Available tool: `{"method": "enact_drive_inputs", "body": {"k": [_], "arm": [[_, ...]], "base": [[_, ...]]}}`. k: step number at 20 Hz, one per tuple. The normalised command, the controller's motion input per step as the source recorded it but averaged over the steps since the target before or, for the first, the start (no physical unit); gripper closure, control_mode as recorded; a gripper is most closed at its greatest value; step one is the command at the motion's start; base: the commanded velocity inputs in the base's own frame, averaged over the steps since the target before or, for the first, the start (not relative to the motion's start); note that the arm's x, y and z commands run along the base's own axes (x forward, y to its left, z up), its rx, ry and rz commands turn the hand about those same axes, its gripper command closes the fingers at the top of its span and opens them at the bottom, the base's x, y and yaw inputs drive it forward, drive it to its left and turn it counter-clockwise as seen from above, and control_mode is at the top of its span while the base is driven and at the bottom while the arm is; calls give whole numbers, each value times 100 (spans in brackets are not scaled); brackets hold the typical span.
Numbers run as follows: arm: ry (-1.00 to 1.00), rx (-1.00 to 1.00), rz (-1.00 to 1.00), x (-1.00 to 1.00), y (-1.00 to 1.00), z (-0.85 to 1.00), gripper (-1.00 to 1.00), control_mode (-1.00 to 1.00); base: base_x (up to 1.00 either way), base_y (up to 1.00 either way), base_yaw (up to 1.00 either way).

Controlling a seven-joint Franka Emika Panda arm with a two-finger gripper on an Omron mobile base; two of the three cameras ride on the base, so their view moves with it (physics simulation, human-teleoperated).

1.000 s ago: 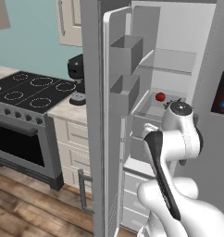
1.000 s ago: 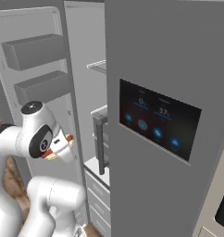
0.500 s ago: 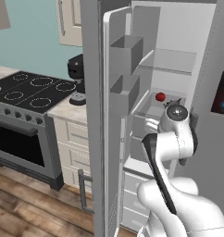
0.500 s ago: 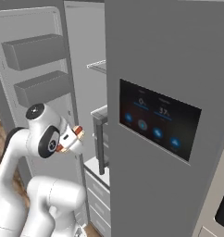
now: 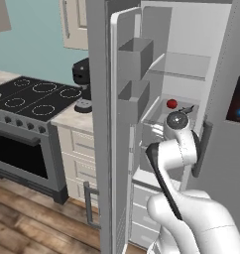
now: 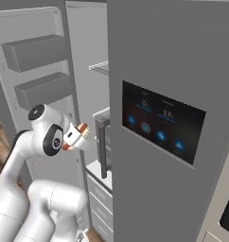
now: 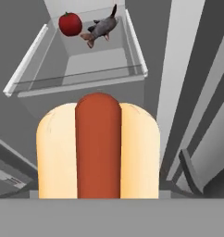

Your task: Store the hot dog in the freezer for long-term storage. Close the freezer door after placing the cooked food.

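Freezer (image 5: pixel 191 59) open, gap between freezer door (image 5: pixel 99 124) and touchscreen door (image 6: pixel 173 118) looks passable to me. Door bins (image 5: pixel 134 74) crowd the left side. Ahead: shelf (image 7: pixel 81 69) w/ tomato (image 7: pixel 70 23) + fish (image 7: pixel 101 29) at back, front part bare. Hot dog (image 7: pixel 98 150) blocks my lower hand view.

You see a matt, smooth hot dog (image 7: pixel 98 148) bun, a clear glassy shelf (image 7: pixel 81 76) above it, and the matt grey freezer door (image 5: pixel 99 124).

Hot dog (image 7: pixel 98 147) before the freezer (image 7: pixel 81 69) shelf holding tomato (image 7: pixel 70 23) and fish (image 7: pixel 101 28)
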Motion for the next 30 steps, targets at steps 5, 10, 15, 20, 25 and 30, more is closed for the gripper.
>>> {"method": "enact_drive_inputs", "body": {"k": [5, 10, 15, 20, 25, 30], "arm": [[-4, 0, 0, 46, -20, 0, 100, -100], [0, 0, 0, 42, -26, 7, 100, -100], [0, 0, 0, 40, -16, 1, 100, -100], [0, 0, -1, 41, -10, 0, 100, -100], [0, 0, -4, 47, -5, 0, 100, -100], [0, 0, 0, 43, -5, 0, 100, -100]], "base": [[0, 0, 0], [0, 0, 0], [0, 0, 0], [0, 0, 0], [0, 0, 0], [0, 0, 0]]}}
